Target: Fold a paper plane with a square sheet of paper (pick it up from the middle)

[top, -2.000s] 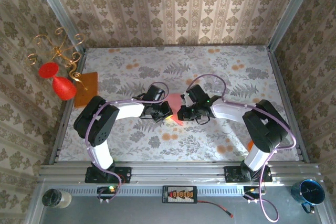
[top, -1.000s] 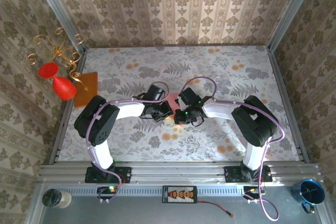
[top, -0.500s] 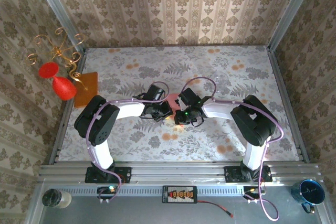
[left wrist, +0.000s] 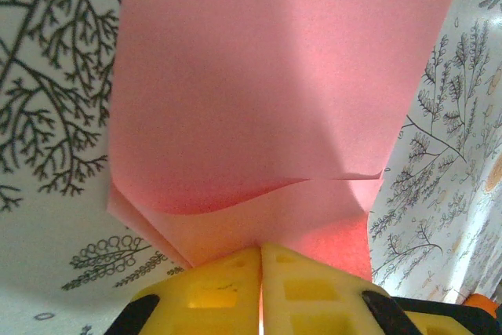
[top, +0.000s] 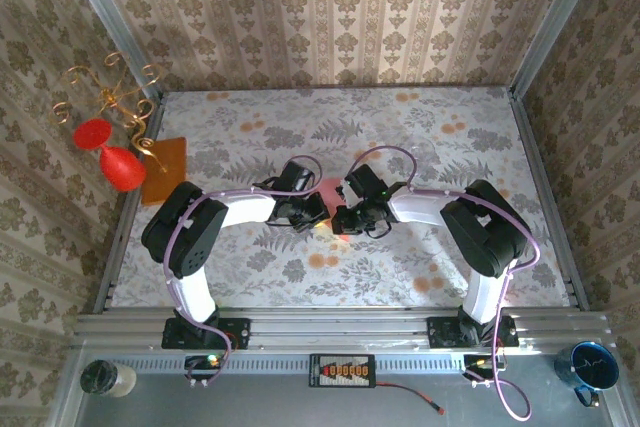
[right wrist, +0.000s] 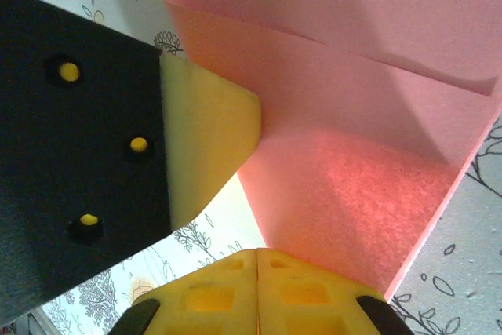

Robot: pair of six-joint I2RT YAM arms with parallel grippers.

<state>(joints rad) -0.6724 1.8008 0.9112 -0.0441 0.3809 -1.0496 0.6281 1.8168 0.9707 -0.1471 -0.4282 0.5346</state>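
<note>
The square sheet of paper (top: pixel 328 190) is salmon pink and folded into layers, held mid-table between the two grippers. My left gripper (top: pixel 317 215) is shut, and the pink sheet (left wrist: pixel 267 115) runs into its yellow fingertips (left wrist: pixel 227 272). My right gripper (top: pixel 340 219) is shut too, tip to tip with the left, and the lower edge of the sheet (right wrist: pixel 353 154) meets its fingertips (right wrist: pixel 306 272). One left finger (right wrist: pixel 208 139) touches the fold's left edge. The grippers cover most of the sheet from above, so whether it has the paper plane's shape is hidden.
An orange rectangular sheet (top: pixel 165 169) lies at the table's left edge beside a red glass (top: pixel 118 165) and a gold wire stand (top: pixel 115 97). Wallpapered walls close in the table on three sides. A blue mug (top: pixel 590 367) sits off the table at the near right.
The right gripper has moved only slightly beside the left gripper, and a little less pink paper shows from above. Over the last half second it has eased slightly right. The left arm is still.
</note>
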